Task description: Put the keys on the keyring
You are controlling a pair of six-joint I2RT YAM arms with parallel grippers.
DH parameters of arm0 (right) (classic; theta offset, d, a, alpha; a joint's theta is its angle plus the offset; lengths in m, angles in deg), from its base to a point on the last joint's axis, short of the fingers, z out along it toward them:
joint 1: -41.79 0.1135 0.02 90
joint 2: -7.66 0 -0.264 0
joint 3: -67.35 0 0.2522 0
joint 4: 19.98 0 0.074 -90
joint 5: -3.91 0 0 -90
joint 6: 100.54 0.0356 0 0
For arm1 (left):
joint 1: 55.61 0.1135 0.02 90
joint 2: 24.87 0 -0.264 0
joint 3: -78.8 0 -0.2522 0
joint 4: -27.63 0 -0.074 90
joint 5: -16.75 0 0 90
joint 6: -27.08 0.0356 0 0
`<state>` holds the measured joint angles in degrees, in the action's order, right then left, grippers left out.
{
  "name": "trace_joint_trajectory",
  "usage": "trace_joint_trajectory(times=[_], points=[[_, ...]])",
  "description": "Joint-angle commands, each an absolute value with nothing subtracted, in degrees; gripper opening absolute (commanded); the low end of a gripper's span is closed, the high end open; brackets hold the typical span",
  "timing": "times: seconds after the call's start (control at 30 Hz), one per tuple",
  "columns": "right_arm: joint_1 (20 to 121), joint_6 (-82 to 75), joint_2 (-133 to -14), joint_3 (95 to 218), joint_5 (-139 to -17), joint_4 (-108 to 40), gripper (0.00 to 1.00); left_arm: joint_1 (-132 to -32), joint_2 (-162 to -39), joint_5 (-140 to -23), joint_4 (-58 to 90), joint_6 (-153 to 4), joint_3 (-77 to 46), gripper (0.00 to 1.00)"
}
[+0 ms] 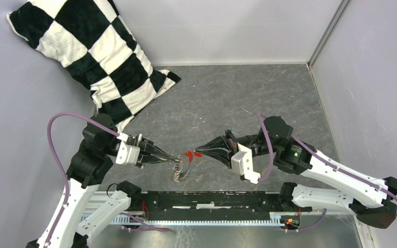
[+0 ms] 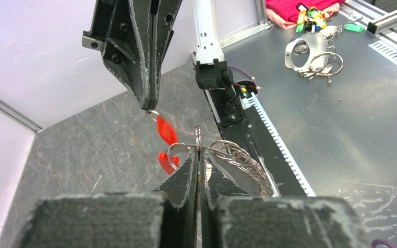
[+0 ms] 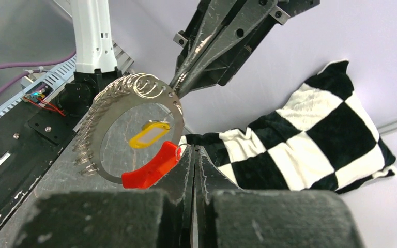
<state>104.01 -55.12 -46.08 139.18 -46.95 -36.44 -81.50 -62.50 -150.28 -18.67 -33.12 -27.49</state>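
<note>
The keyring (image 3: 107,111), a flat grey metal ring edged with several small wire loops, hangs upright from my left gripper (image 1: 177,159). That gripper (image 2: 198,150) is shut on the ring's rim, and the loops (image 2: 240,157) fan out to its right. My right gripper (image 1: 197,153) faces it tip to tip, a short way apart. It is shut (image 3: 193,150) on the small wire loop of the red key (image 3: 152,166), which dangles beside the keyring (image 2: 166,129). A second red piece (image 2: 164,161) shows just below. The yellow key (image 3: 149,134) shows through the keyring's opening.
A black-and-white checked pillow (image 1: 98,57) leans in the back left corner. The black base rail (image 1: 212,201) runs along the near edge under both arms. A heap of other keys and rings (image 2: 315,46) lies on the metal surface beyond the rail. Walls close in the left, back and right.
</note>
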Motion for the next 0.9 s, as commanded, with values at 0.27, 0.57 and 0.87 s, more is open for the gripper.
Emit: trace_joint_trajectory(times=[0.27,0.57,0.87], points=[[106.07,-57.57,-45.22,141.09,-40.73,-30.94,0.01,-81.69,-66.43,-156.68,-16.8,-38.75,-22.06,0.02],[108.19,-56.5,-44.97,139.0,-42.95,-25.14,0.0,-81.7,-67.55,-157.16,-16.64,-37.93,-23.34,0.02],[111.64,-59.27,-46.52,137.97,-48.05,-23.89,0.0,-81.67,-67.26,-157.18,-16.66,-37.96,-23.62,0.02]])
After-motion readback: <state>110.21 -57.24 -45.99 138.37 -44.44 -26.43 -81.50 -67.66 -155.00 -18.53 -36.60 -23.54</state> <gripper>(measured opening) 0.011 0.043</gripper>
